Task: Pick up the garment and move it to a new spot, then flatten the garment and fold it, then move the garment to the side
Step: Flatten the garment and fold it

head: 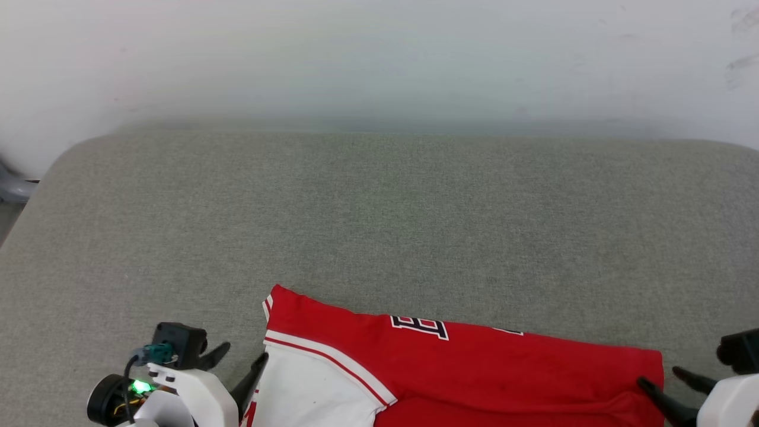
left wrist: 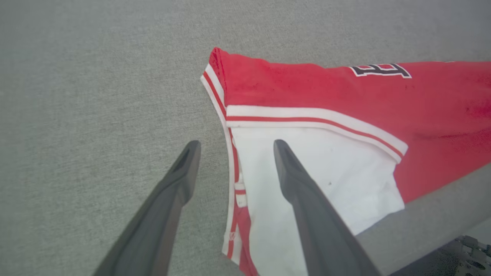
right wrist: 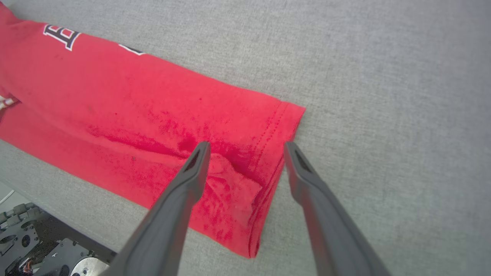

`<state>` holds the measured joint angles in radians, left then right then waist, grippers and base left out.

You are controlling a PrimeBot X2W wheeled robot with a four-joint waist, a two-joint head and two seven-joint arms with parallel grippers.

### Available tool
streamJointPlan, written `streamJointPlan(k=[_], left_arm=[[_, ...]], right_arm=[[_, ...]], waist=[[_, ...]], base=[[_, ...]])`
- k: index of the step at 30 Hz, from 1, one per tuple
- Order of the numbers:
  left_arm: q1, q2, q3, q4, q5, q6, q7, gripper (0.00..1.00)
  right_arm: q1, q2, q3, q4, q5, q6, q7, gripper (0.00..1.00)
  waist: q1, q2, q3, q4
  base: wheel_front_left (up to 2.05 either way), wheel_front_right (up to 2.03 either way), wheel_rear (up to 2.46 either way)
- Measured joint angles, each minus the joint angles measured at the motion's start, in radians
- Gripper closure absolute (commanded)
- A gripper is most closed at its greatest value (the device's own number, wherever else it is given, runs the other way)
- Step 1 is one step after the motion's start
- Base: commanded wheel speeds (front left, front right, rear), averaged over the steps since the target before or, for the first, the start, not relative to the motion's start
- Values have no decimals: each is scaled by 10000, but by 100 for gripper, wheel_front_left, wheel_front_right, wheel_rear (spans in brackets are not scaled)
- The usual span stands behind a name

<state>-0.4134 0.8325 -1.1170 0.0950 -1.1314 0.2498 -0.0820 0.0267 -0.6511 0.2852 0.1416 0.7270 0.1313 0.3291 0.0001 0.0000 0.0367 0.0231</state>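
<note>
Red jersey T-shirt [head: 474, 367] lies folded at the frame's bottom on grey upholstery [head: 379, 225], left gripper [left wrist: 236, 143] and right gripper [right wrist: 246, 143] both spread apart over its opposite ends.

Ahead of both sets of jaws the grey counter [head: 379, 225] lies bare up to the pale wall [head: 379, 59], which closes off the far side. Outward of the left jaws and of the right jaws the cloth top is free too. Between them lies the garment [head: 474, 367], low and flat. Each spread pair straddles one of its ends. Behind the jaws the counter's near edge drops off.
</note>
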Motion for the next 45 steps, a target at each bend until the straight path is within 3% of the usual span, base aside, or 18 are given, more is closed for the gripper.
streamJointPlan(k=[6,11,13,16,21,30,43,44,45], left_arm=[[316,-77,719,-391,474,1204,-1484,0],[709,-449,1756,-721,1233,2011,-1779,0],[909,-711,2510,-995,2011,2301,-1781,0],[1448,-1147,3616,-1336,3135,2617,-1795,0],[2507,-1939,5112,-1806,4882,2790,-1795,0],[4034,-3488,6750,-2180,7214,2500,-1795,0],[4897,-5563,8326,-1864,9461,1068,-1797,0],[4955,-5682,8447,-1808,9561,940,-1797,0],[4987,-5779,8542,-1737,9681,809,-1797,0]], right_arm=[[257,-359,-790,-625,221,0,734,0],[353,-495,-1273,-623,594,-2,1835,0],[347,-556,-1440,-545,738,-2,2255,0],[324,-552,-1618,-347,917,-2,2792,0],[164,-303,-1760,79,1091,-2,3459,0],[-208,228,-1693,853,1074,-2,3758,0],[-530,543,-803,2103,907,-6,3342,0],[-568,539,-736,2161,924,-8,3260,25],[-598,539,-673,2226,986,-8,3183,83]], waist=[[0,0,-122,120],[0,0,-104,279],[0,0,-74,366],[0,0,8,497],[0,0,148,753],[0,0,427,1115],[-2,0,678,1356],[-3,0,677,1347],[-3,0,672,1341]], base=[[0,0,0],[0,0,0],[0,0,0],[0,0,0],[0,0,0],[0,0,0],[0,0,0],[0,0,0],[0,0,0]])
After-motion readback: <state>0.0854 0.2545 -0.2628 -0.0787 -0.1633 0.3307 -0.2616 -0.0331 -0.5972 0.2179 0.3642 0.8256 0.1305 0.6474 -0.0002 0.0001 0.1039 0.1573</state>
